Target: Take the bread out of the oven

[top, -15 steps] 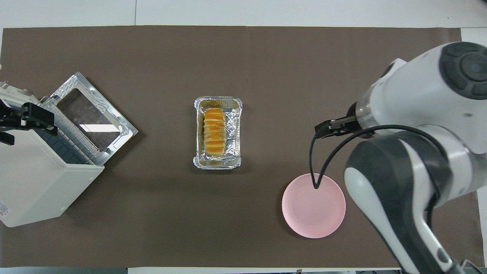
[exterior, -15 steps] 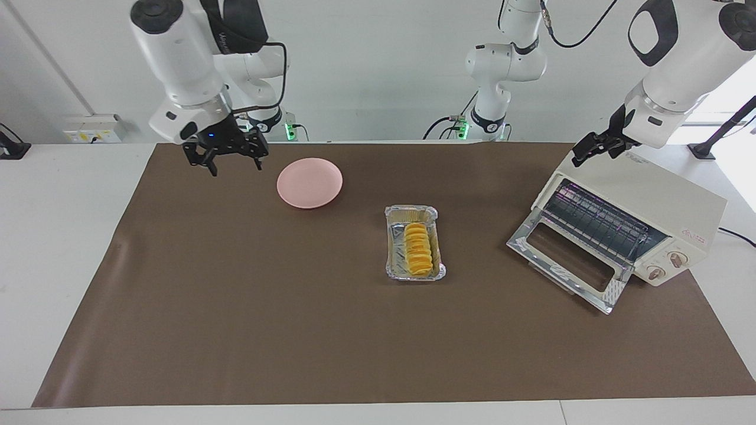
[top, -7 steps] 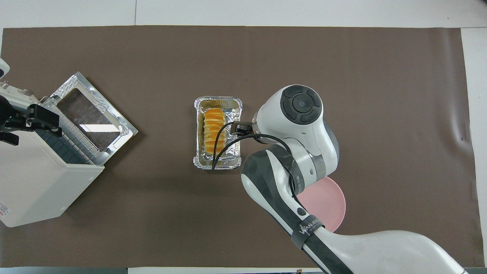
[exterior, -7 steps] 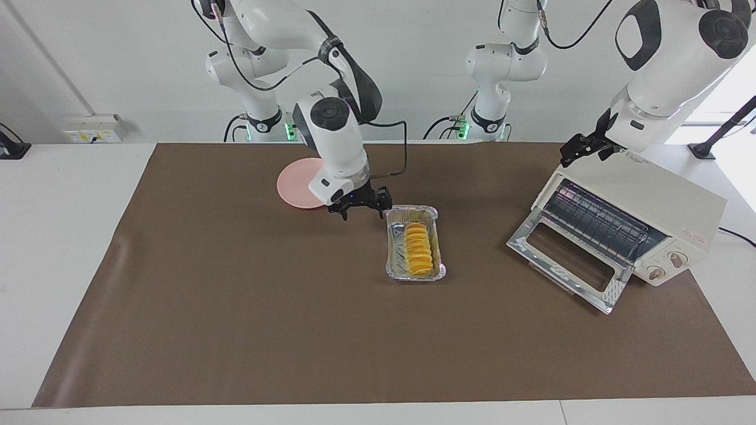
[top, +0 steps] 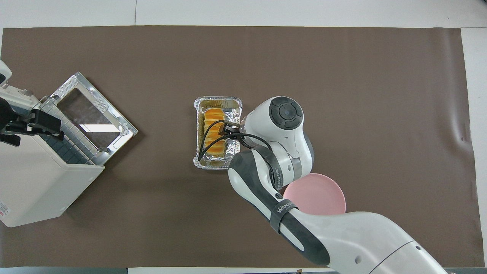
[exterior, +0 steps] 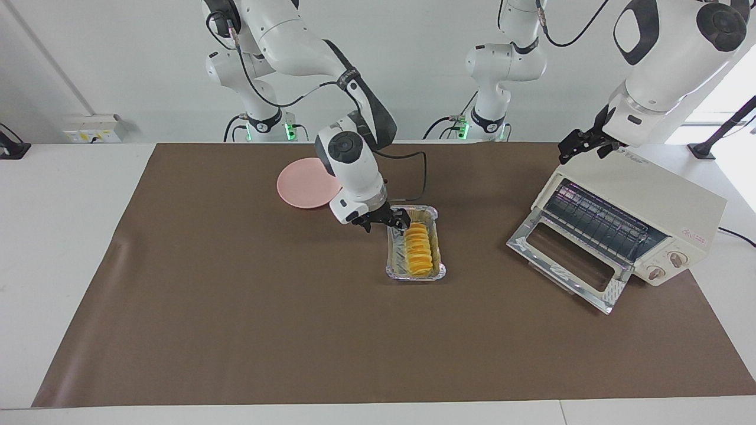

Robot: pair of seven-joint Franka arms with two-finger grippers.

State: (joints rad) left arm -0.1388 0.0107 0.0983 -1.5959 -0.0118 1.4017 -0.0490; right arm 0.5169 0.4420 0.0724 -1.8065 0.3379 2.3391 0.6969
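Observation:
The bread (exterior: 418,248) (top: 214,131) is a ridged golden-yellow loaf lying in a crinkled foil tray (exterior: 392,268) (top: 235,158) in the middle of the brown mat. My right gripper (exterior: 385,226) is open and low over the tray's long side toward the plate, beside the bread's middle; in the overhead view its wrist hides most of the right gripper (top: 227,131). The cream-white oven (exterior: 679,206) (top: 34,190) stands at the left arm's end, its glass door (exterior: 564,260) (top: 93,110) dropped open and its wire rack bare. My left gripper (exterior: 570,152) (top: 45,123) waits open above the oven's top, holding nothing.
A round pink plate (exterior: 301,183) (top: 323,190) lies on the mat, nearer the robots than the tray and toward the right arm's end, partly under the right arm. A black cable loops from the right wrist over the tray.
The right arm has swung from beside the plate to the foil tray and come down to its long side by the bread. The left gripper has drifted slightly above the oven.

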